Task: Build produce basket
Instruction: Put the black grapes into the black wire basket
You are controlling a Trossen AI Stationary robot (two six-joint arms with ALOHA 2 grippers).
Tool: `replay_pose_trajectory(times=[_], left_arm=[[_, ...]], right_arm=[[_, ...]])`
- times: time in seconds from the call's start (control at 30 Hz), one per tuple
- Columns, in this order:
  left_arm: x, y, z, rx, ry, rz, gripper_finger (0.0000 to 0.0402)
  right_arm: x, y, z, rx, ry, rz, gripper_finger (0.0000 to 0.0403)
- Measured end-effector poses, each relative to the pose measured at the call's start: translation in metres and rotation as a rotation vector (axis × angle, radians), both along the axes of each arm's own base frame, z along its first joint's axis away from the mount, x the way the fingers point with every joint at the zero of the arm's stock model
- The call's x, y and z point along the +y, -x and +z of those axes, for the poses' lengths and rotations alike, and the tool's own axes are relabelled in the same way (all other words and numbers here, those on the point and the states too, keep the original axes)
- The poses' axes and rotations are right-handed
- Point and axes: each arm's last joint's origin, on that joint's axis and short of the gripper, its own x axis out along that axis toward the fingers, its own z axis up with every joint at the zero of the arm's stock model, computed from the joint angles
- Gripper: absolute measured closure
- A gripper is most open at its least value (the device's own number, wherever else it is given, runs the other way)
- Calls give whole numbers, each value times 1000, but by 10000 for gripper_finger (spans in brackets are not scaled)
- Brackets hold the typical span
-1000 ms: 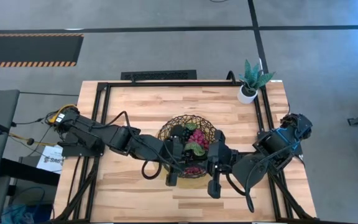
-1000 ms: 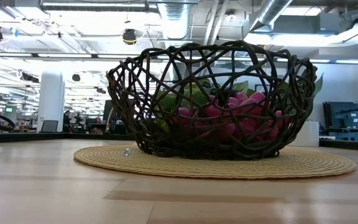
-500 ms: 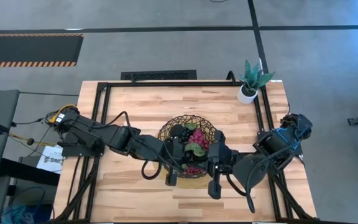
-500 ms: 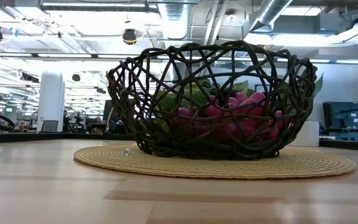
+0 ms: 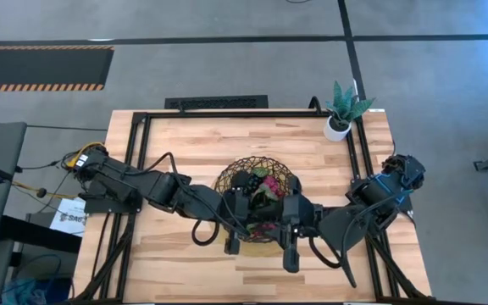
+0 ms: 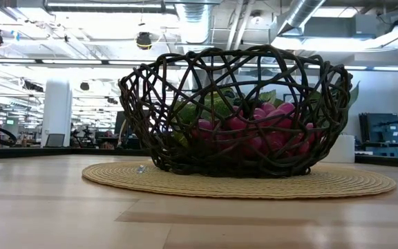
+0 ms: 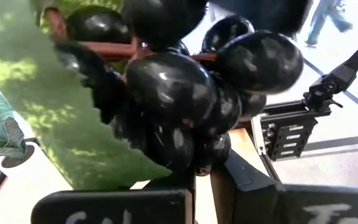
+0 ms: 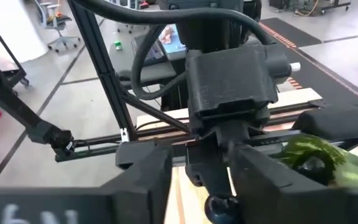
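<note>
Grapes, dark purple-black bunch with green leaf (image 7: pixel 185 93), clenched in your left gripper (image 5: pixel 242 196) over the dark woven basket (image 5: pixel 235 167); right gripper (image 5: pixel 290 203) released beside it.

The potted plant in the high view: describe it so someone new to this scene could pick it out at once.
Start from the wooden table and go to its far right corner, well away from the woven basket at the centre. There stands the potted plant: a small white pot with spiky green leaves. It is the only upright thing on the table, and it stands outside the basket.
</note>
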Motion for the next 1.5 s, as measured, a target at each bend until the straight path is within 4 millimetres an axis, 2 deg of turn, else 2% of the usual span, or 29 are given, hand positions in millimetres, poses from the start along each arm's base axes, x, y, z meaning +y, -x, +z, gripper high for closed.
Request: replay_pose_trajectory(times=[0.17, 0.27, 0.37, 0.5, 0.67, 0.93, 1.0, 1.27, 1.43, 1.5], left_arm=[[0, 0, 0, 2, -1, -1, 401], [1, 1, -2, 18, -34, 23, 401], [5, 3, -9, 78, -135, 125, 401], [16, 9, -24, 239, -226, 205, 401], [32, 13, -46, 437, -189, 209, 401], [55, -4, -111, 532, -66, 113, 401], [62, -6, -122, 535, -38, 111, 401], [97, -11, -143, 570, 71, 64, 401], [116, -5, -162, 617, 112, 52, 401], [121, 0, -163, 591, 128, 52, 401]], right_arm=[[-1, 0, 7, -37, 31, 20, 178], [-3, 2, 20, -113, 43, 36, 167], [-4, 12, 32, -174, 64, 59, 167], [-4, 32, 46, -223, 54, 97, 177], [-1, 54, 56, -251, 29, 144, 192], [12, 68, 57, -251, 47, 163, 222], [15, 69, 56, -251, 47, 171, 230], [23, 75, 56, -249, 45, 202, 252], [23, 75, 55, -248, 43, 201, 262], [23, 75, 55, -243, 47, 201, 266]])
